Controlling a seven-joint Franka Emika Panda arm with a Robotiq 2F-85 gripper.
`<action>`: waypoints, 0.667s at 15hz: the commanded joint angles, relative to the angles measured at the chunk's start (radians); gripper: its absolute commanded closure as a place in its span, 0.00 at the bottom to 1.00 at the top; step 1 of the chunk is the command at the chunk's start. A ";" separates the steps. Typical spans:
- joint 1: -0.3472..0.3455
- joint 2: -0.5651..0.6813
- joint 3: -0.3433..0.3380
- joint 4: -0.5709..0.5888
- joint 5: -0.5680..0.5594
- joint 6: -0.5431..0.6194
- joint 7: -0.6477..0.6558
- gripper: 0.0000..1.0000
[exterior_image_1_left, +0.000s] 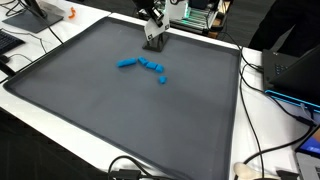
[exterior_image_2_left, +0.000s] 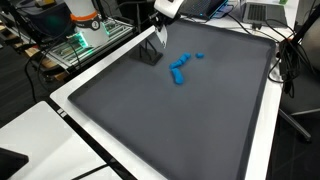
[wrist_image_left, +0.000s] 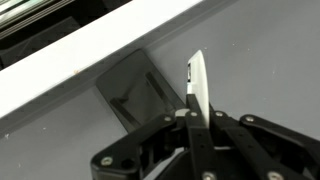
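My gripper (wrist_image_left: 197, 112) is shut on a thin white flat piece (wrist_image_left: 197, 82) that sticks out past the fingertips. Just beyond it lies a dark grey square holder (wrist_image_left: 135, 92), close to the white table edge. In both exterior views the gripper (exterior_image_1_left: 152, 32) (exterior_image_2_left: 160, 32) hangs above and close to this dark holder (exterior_image_1_left: 153, 43) (exterior_image_2_left: 150, 53) at the far edge of the grey mat. Several small blue pieces (exterior_image_1_left: 146, 65) (exterior_image_2_left: 181, 68) lie in a loose cluster on the mat, a short way from the gripper.
The large grey mat (exterior_image_1_left: 120, 110) (exterior_image_2_left: 190, 120) lies on a white table (exterior_image_1_left: 260, 130) (exterior_image_2_left: 80, 125). Cables (exterior_image_1_left: 262, 72) and a laptop (exterior_image_1_left: 295, 70) sit along one side. Electronics and an orange item (exterior_image_2_left: 82, 18) stand beyond the far edge.
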 joint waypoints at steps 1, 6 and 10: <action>-0.018 -0.074 -0.013 -0.123 0.102 0.113 0.082 0.99; -0.033 -0.098 -0.021 -0.216 0.214 0.287 0.186 0.99; -0.044 -0.111 -0.025 -0.271 0.239 0.355 0.260 0.99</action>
